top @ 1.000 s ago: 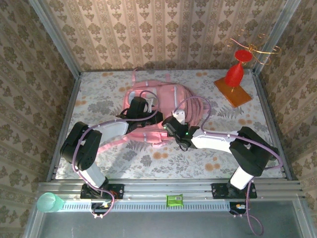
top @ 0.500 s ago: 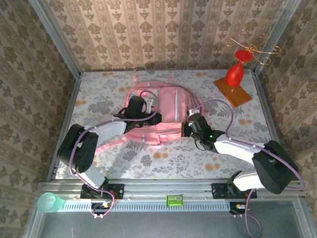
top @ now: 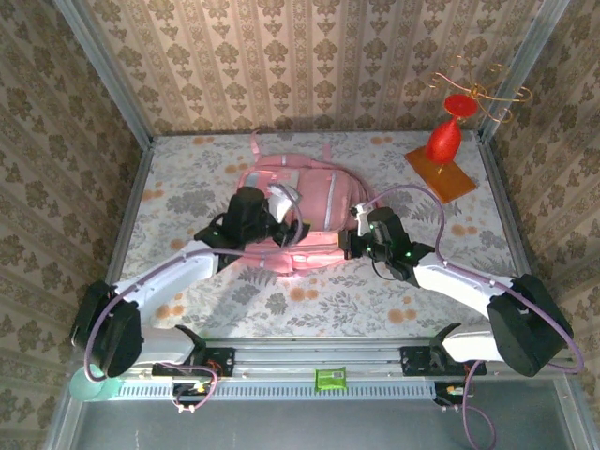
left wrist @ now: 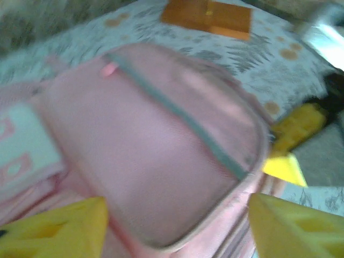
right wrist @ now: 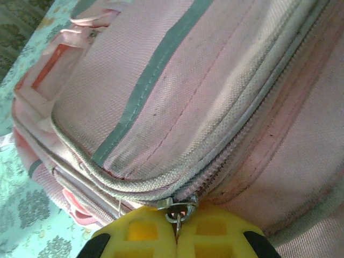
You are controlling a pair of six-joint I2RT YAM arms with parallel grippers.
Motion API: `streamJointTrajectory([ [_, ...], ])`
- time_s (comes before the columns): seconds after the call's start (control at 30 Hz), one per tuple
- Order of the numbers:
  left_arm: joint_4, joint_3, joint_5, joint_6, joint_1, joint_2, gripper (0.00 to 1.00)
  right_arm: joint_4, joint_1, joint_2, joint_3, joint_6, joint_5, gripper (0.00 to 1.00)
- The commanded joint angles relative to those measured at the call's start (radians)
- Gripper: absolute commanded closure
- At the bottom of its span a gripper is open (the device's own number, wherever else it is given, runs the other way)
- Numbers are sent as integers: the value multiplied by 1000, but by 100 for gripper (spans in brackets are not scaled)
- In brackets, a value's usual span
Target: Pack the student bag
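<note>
The student bag (top: 314, 192) lies flat in the middle of the flowered table, pink with grey stripes and a white patch. My left gripper (top: 289, 231) hovers over its near left part, and its yellow fingers (left wrist: 54, 231) stand wide apart with nothing between them above the pink front pocket (left wrist: 150, 140). My right gripper (top: 350, 244) sits at the bag's near right edge. There its yellow jaws (right wrist: 176, 234) are shut on the metal zipper pull (right wrist: 180, 210) of a zip that runs along the bag (right wrist: 177, 80).
A red vase-shaped piece (top: 443, 141) stands on an orange board (top: 450, 178) at the back right, with gold wire (top: 487, 94) above it. A green cup (top: 92, 382) sits on the near rail at the left. Metal posts and patterned walls enclose the table.
My left gripper has opened, let go of the bag and lifted off it, its arm swinging left. My right gripper first slid right along the bag's edge with the zipper pull.
</note>
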State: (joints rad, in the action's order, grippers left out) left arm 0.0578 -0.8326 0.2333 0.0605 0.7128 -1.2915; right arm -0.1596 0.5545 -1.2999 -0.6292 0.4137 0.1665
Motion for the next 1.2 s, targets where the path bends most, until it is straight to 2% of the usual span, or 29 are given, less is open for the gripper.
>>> streamJointTrajectory([
  [0.0, 34, 22, -57, 343, 64, -18, 25, -19, 1, 39, -46, -23, 86, 100],
  [0.13, -8, -33, -58, 497, 98, -97, 26, -30, 3, 46, -47, -15, 118, 100],
  [0.33, -26, -118, -53, 567, 111, -226, 34, -59, 3, 46, -40, 9, 170, 100],
  [0.4, -17, -134, -72, 561, 111, -257, 40, -62, 2, 48, -35, 8, 191, 100],
  [0.5, -3, -129, -91, 568, 105, -275, 62, -33, 2, 64, -23, -25, 185, 100],
  [0.6, 14, -86, -49, 587, 81, -247, 81, 88, -4, 77, -33, -55, 45, 100],
  [0.67, 18, -48, 20, 608, 56, -210, 89, 211, -5, 71, -61, -55, -139, 100],
  [0.77, 45, 2, 121, 633, 18, -161, 99, 277, -5, 57, -80, -34, -306, 100],
  [0.9, 49, 29, 174, 651, -38, -120, 100, 286, -8, 46, -103, -49, -388, 100],
  [0.97, 41, 38, 199, 660, -71, -97, 100, 287, -18, 34, -121, -79, -383, 100],
  [1.03, 41, 48, 224, 667, -97, -75, 100, 279, -33, 27, -131, -119, -328, 100],
  [1.17, 43, 56, 211, 683, -132, -60, 100, 282, -48, 27, -150, -234, -61, 100],
])
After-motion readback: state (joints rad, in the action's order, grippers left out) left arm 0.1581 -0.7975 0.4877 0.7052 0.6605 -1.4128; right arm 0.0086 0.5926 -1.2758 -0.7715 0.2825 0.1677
